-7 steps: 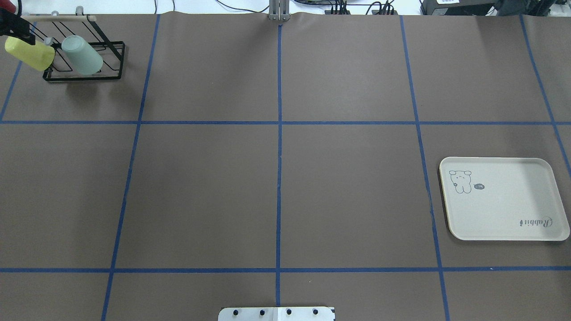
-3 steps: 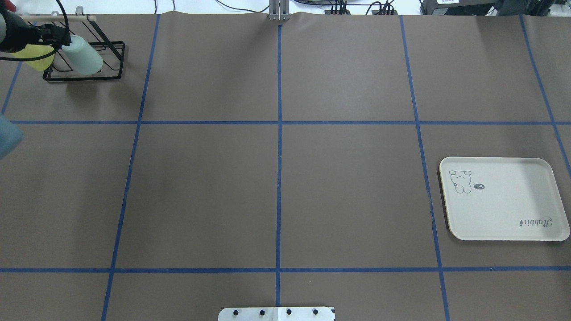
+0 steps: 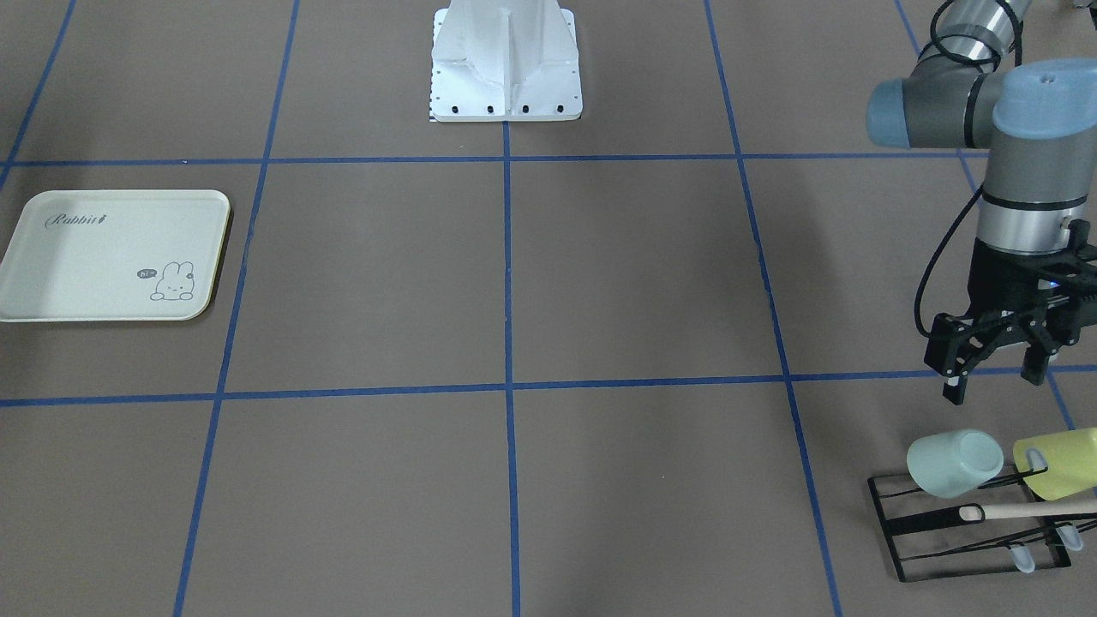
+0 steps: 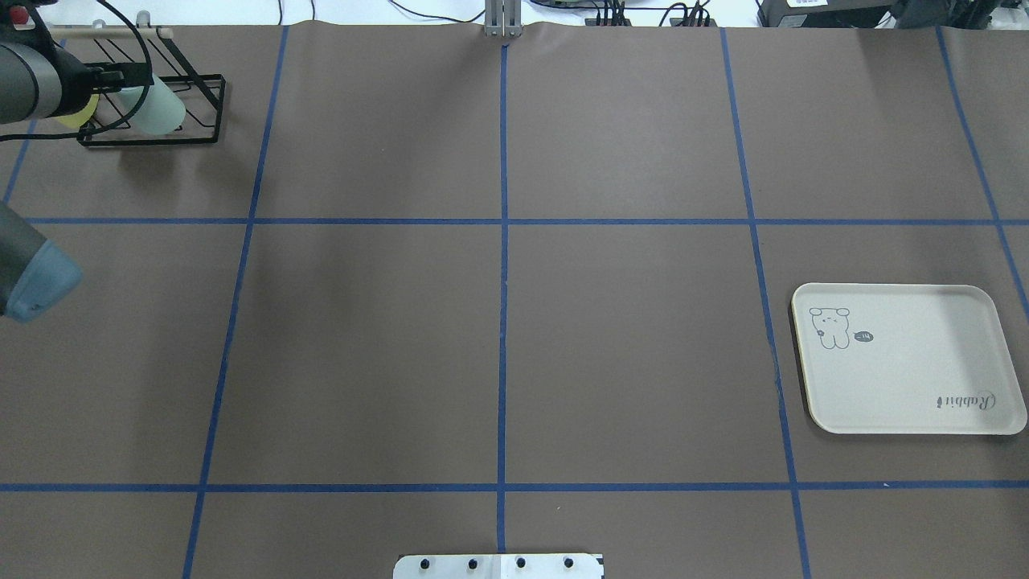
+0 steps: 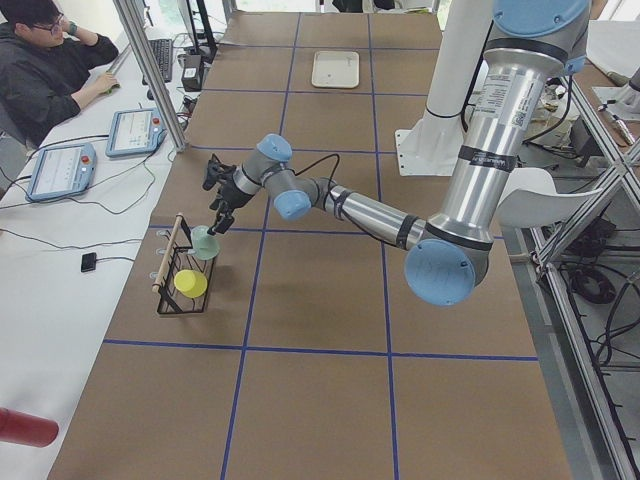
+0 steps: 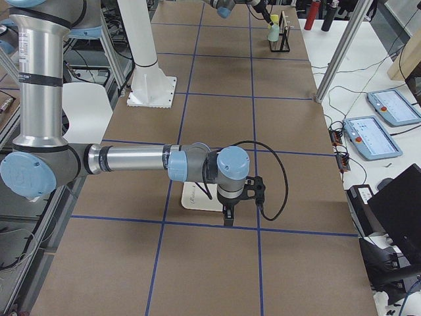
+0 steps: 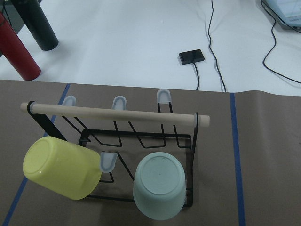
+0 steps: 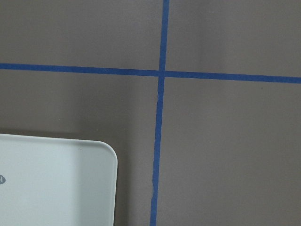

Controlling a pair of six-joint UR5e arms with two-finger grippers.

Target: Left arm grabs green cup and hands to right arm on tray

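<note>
Front-facing view, unlike overhead — left gripper (image 3: 992, 386) splayed near green cup (image 3: 954, 463)

A black wire rack (image 7: 44, 123) with a wooden rod (image 7: 113, 114) across its top stands near a corner of the brown table cover (image 4: 362, 346), which blue tape (image 4: 502, 322) divides into squares. A yellow cup (image 7: 61, 167) hangs tilted on one peg. Beyond, on a white table, stand a red bottle (image 7: 19, 54) and a black bottle (image 7: 40, 26), with a small black cabled device (image 7: 191, 57) nearby. A seated person (image 5: 45, 70) faces two pendants (image 5: 135, 132).
</note>
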